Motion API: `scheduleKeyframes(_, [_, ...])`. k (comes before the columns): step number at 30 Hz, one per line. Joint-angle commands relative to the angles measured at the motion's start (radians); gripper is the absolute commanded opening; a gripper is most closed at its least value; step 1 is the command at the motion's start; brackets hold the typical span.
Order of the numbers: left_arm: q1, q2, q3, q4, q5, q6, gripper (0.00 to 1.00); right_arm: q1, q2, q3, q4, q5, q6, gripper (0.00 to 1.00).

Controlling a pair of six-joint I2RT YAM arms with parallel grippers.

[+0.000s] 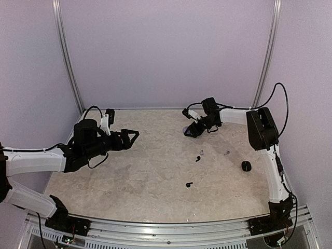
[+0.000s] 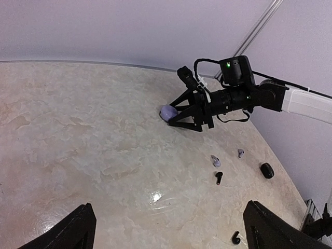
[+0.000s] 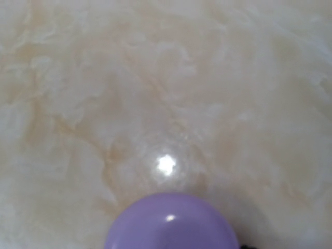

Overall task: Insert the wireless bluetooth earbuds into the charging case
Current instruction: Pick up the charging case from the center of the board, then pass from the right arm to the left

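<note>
So, where are the wireless bluetooth earbuds [image 1: 198, 158] in the overhead view? (Asker)

All four lie loose on the tabletop [image 1: 129, 181], right of centre. A black earbud [image 1: 198, 158] and a pale earbud [image 1: 201, 152] sit just beside each other. A second pale earbud [image 1: 226, 152] lies to their right, apart from them. A second black earbud [image 1: 189, 184] lies lower in the frame. (Describer)

And the charging cases? (Asker)

A round black case [image 1: 246, 166] rests at the right of the frame, near the right arm [image 1: 262, 129]. A round purple case [image 2: 167, 112] rests in the upper middle of the left wrist view, at the very tips of the right fingers [image 2: 184, 123]. (Describer)

Are those fingers clamped on it? (Asker)

That cannot be told. In the left wrist view the right fingers reach down at the purple case, but any contact is hidden. The right wrist view shows only the case's domed top at the bottom centre of the frame. Above it is blurred marbled tabletop with a bright glare spot [image 3: 166, 164]. (Describer)

And the other arm? (Asker)

The left fingers [image 2: 78, 228] are spread wide and hold nothing. They show as two dark wedges in the bottom corners of the left wrist view. In the overhead view they hang left of centre, well apart from every earbud and case. (Describer)
</note>
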Motion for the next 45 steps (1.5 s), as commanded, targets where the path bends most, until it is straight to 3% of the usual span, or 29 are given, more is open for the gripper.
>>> scheduleKeyframes(1, [-0.004,0.011,0.017,0.010,0.003,0.028,0.99,0.008,0.038,0.025,-0.042,-0.023,-0.023,0.58])
scheduleKeyframes(9, [-0.040,-0.009,-0.027,0.066,-0.130,0.096,0.99,0.044,-0.077,-0.084,-0.043,-0.028,-0.003,0.44])
scheduleKeyframes(15, [-0.131,-0.061,-0.086,0.130,-0.235,0.312,0.99,0.062,-0.239,-0.264,-0.042,-0.141,0.157,0.42])
scheduleKeyframes(21, [-0.194,-0.053,-0.108,0.111,-0.142,0.550,0.99,0.088,-0.457,-0.494,-0.003,-0.228,0.293,0.41])
scheduleKeyframes(27, [-0.331,0.011,-0.093,0.060,-0.158,0.783,0.99,0.148,-0.598,-0.647,-0.010,-0.321,0.388,0.41])
scheduleKeyframes(31, [-0.394,0.075,-0.020,-0.017,-0.143,0.901,0.93,0.206,-0.660,-0.724,-0.033,-0.358,0.420,0.41])
scheduleKeyframes(36, [-0.435,0.165,0.084,-0.109,-0.095,0.969,0.76,0.281,-0.719,-0.792,-0.049,-0.382,0.463,0.41])
scheduleKeyframes(45, [-0.507,0.244,0.175,-0.183,-0.108,1.097,0.61,0.354,-0.767,-0.872,-0.012,-0.441,0.573,0.38])
